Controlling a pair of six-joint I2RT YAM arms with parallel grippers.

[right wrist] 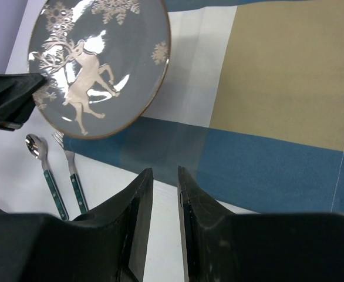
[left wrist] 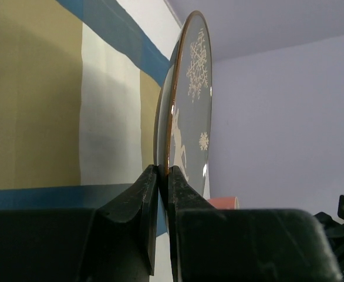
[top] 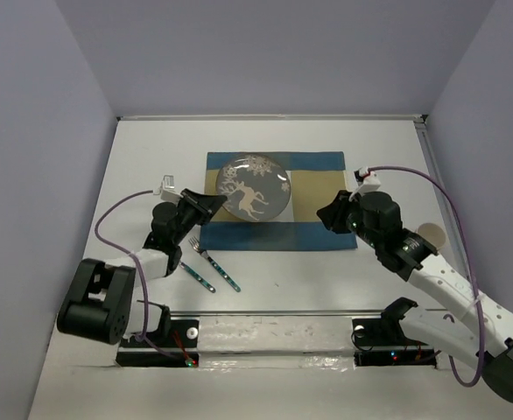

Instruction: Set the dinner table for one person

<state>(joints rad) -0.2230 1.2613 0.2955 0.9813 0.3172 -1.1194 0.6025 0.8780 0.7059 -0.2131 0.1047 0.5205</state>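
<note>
The white dinner table (top: 134,175) fills the top view. At its middle lies a blue-and-tan checked placemat (top: 318,175). A grey reindeer plate (top: 255,188) is over the mat's left half; it is raised off the table. On bare tabletop off the mat's near left corner lie a green-handled spoon (right wrist: 47,176) and fork (right wrist: 71,170), side by side.

The left gripper (left wrist: 163,170) is clamped on the plate's rim, as only its wrist view shows. That view also catches a pink cup (left wrist: 223,202) beyond. The right gripper (right wrist: 166,170) hangs over the mat's right half, fingers a narrow slit apart and holding nothing.
</note>
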